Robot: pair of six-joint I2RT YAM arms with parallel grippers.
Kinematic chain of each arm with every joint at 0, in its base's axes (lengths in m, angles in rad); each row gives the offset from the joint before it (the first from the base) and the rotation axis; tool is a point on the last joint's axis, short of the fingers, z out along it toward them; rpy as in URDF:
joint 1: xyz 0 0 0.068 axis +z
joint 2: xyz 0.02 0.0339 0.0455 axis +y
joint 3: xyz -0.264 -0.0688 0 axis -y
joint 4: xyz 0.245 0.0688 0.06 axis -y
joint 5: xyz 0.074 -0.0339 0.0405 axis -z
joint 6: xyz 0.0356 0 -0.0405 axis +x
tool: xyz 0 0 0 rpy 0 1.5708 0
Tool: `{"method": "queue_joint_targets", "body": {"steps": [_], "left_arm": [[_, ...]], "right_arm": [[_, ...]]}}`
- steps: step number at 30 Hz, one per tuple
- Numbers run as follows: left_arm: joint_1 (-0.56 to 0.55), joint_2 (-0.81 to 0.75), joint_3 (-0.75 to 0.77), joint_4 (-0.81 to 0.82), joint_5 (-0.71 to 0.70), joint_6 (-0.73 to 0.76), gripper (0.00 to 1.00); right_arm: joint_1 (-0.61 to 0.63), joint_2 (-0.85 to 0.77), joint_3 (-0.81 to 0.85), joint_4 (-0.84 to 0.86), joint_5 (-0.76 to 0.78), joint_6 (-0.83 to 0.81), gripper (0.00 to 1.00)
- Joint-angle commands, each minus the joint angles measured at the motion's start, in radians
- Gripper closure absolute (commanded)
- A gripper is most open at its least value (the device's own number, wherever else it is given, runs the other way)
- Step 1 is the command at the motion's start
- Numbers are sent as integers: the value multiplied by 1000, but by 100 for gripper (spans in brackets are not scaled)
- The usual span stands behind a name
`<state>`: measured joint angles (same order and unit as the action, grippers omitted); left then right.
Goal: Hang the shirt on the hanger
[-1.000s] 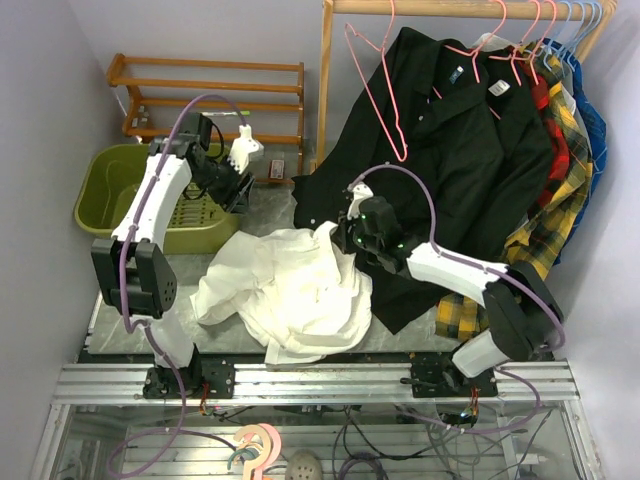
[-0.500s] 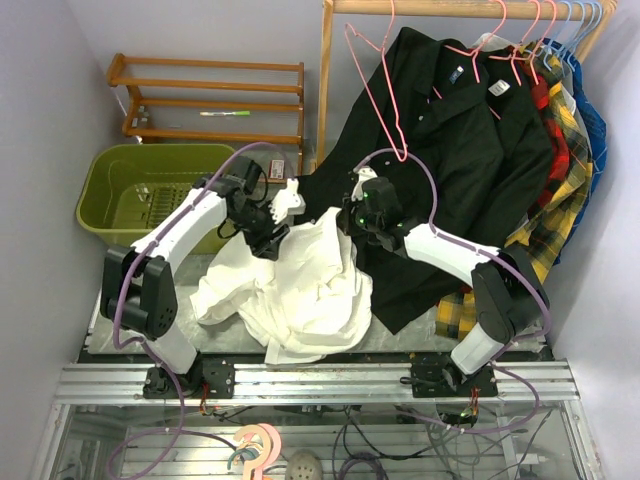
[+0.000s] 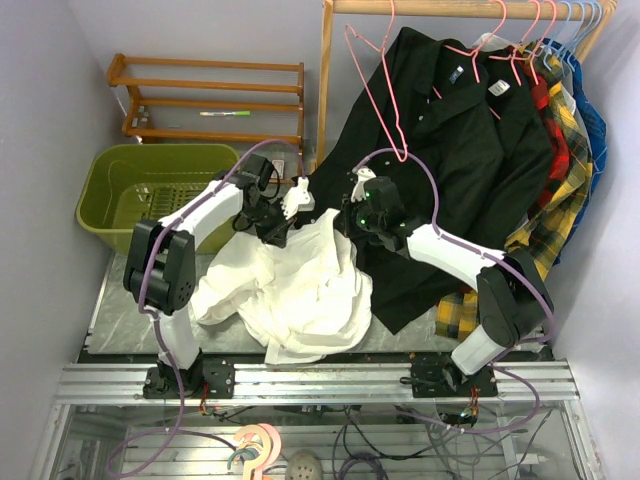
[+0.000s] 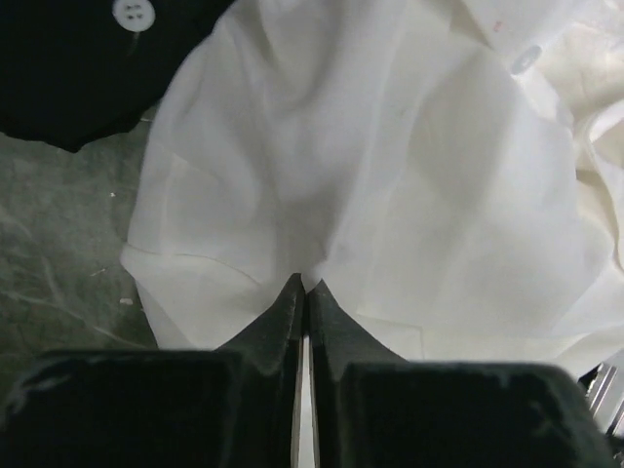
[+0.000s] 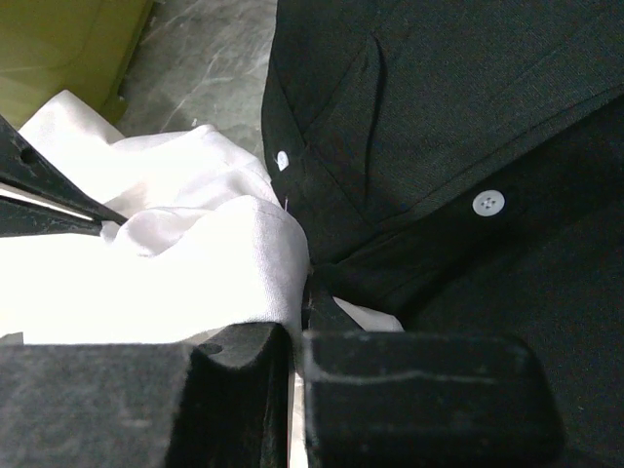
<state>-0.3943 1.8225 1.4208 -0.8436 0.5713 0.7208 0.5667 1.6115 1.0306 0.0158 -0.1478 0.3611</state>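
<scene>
- Sitting well left of the shirt: a green basket.
- At the shirt's far-left edge, the left gripper: jaws nearly together, the white cloth just beyond the tips.
- Crumpled on the table, the shirt has its far edge drawn up at the right gripper.
- At the shirt's far-right edge, the right gripper: jaws closed with white cloth caught in them, just beside the black shirt.
- Up and right of the shirt and well apart from it, the hanger hangs bare from the wooden rail.
- Farther right of the shirt: a yellow plaid shirt.
</scene>
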Motion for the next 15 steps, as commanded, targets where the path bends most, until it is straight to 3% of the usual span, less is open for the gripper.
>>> {"method": "queue_joint_targets", "body": {"steps": [1,5,8,11,15], "left_arm": [[0,-5,32,-60,56,82,93],[8,-52,23,54,-106,22,93],[92,-64,78,155,-196,-82,93],[169,5,232,92,-180,-108,93],[175,79,346,93,-269,-122,93]], "right_arm": [[-2,-35,24,-21,-7,-11,100],[-2,-29,45,-70,13,-22,100],[1,-6,108,-180,64,-21,100],[15,28,182,-279,91,-25,100],[58,52,233,-313,167,-55,100]]}}
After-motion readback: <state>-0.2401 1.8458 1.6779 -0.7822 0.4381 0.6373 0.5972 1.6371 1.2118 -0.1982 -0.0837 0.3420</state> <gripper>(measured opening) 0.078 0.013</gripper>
